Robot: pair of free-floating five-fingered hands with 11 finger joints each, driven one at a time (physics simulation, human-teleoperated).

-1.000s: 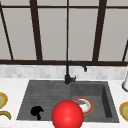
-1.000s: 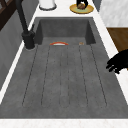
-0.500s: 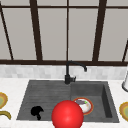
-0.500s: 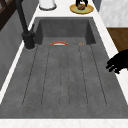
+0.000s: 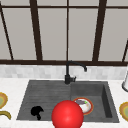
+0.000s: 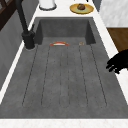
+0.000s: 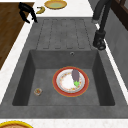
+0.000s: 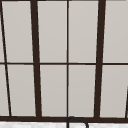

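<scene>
The sink [image 7: 30, 75] spreads right of the left hand [image 5: 37, 111], which hovers over its drainboard's front edge, fingers curled loosely downward, holding nothing. Far right of the hand, a plate [image 7: 71, 81] carries an eggplant [image 7: 75, 74].

Red ball [image 5: 67, 115] hides plate [image 5: 86, 105] left part; bottom edge crops ball.
</scene>
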